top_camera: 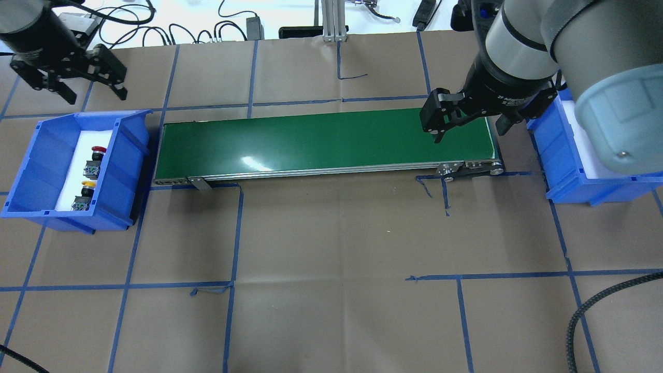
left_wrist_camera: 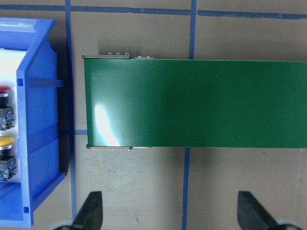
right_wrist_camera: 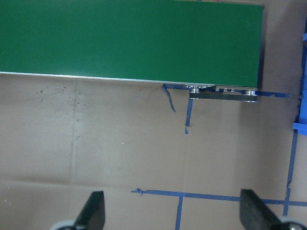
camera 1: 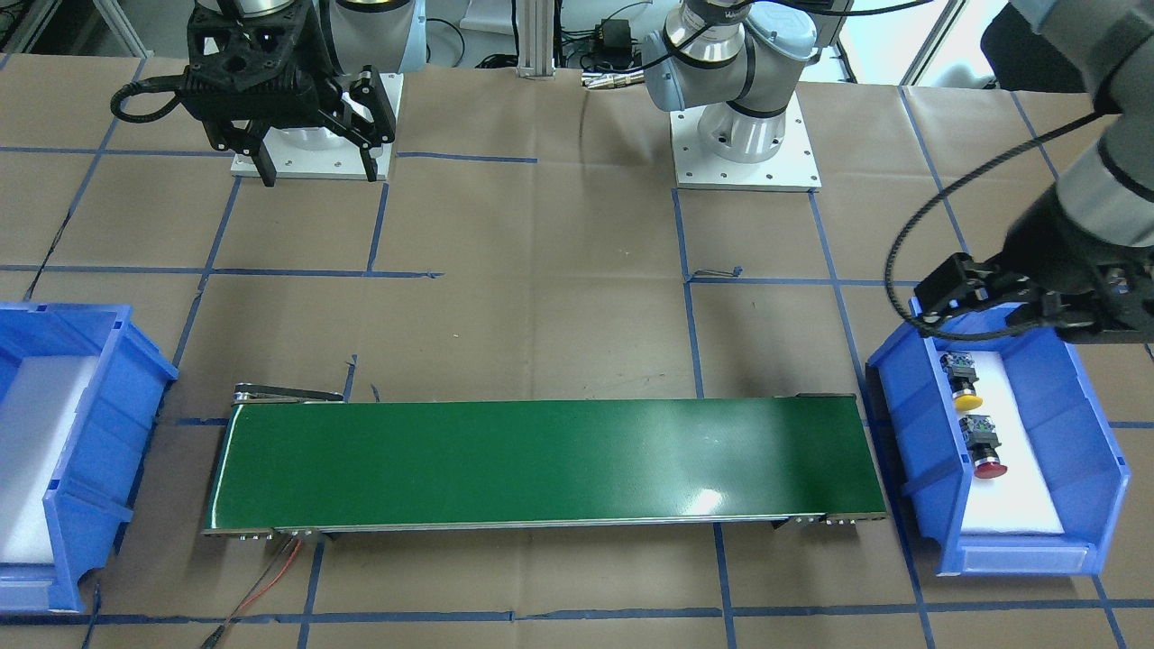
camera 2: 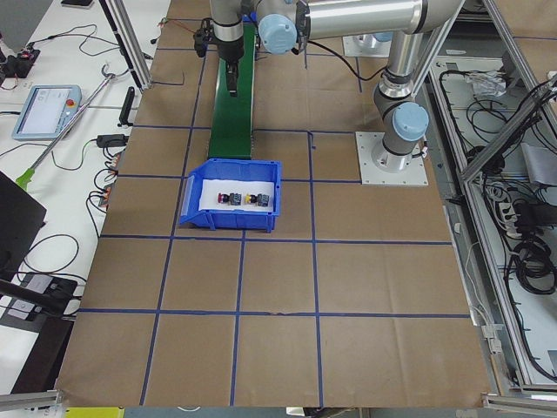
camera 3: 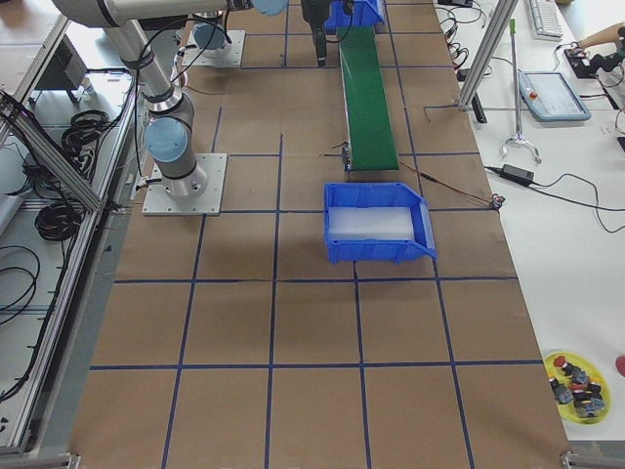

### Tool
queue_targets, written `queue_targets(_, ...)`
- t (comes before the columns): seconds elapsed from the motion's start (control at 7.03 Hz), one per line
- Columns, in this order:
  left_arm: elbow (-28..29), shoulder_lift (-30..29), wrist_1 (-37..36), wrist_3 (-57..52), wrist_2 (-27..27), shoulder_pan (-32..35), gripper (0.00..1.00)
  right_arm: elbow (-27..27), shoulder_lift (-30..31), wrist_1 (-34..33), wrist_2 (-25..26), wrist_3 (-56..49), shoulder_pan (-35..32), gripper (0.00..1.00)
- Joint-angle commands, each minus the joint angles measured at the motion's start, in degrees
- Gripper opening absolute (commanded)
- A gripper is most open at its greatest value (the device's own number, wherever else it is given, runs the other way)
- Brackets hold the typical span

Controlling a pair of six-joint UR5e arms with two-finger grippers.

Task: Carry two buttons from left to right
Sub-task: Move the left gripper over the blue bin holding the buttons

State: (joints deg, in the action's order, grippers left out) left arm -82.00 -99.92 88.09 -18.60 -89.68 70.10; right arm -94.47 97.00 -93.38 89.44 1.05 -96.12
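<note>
The red-capped button point(top_camera: 98, 151) and the yellow-capped button point(top_camera: 89, 185) lie side by side on white foam in the left blue bin point(top_camera: 129, 171). They also show in the front view, yellow point(camera 1: 965, 379) and red point(camera 1: 987, 451), and at the left edge of the left wrist view, red point(left_wrist_camera: 4, 91) and yellow point(left_wrist_camera: 5, 141). My left gripper point(top_camera: 92, 89) is open and empty, high up near this bin. My right gripper point(top_camera: 469, 127) is open and empty, above the paper beside the conveyor's right end.
A green conveyor belt point(top_camera: 321, 142) runs between the two bins. The right blue bin point(top_camera: 570, 171) holds only white foam point(camera 3: 371, 223). A yellow dish point(camera 3: 576, 376) with several spare buttons sits at a table corner. Blue tape lines cross the brown paper.
</note>
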Motion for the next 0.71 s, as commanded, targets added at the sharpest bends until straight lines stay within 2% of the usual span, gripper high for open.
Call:
queue_targets(0.0, -1.57, -0.18, 0.06, -10.55, -0.06, -9.77, 1.0, -0.01, 0.03, -0.13, -0.23, 0.09, -0.12, 1.0)
queue_targets(0.28, -5.52, -0.18, -2.21, -21.35, 0.38, -16.99, 0.99, -0.19, 0.47, 0.04, -0.14, 0.18, -0.12, 1.0)
queue_targets(0.57, -10.52, -0.18, -8.69, -22.09, 0.38, -17.63, 0.99, -0.19, 0.47, 0.13, -0.58, 0.44, -0.2, 1.0)
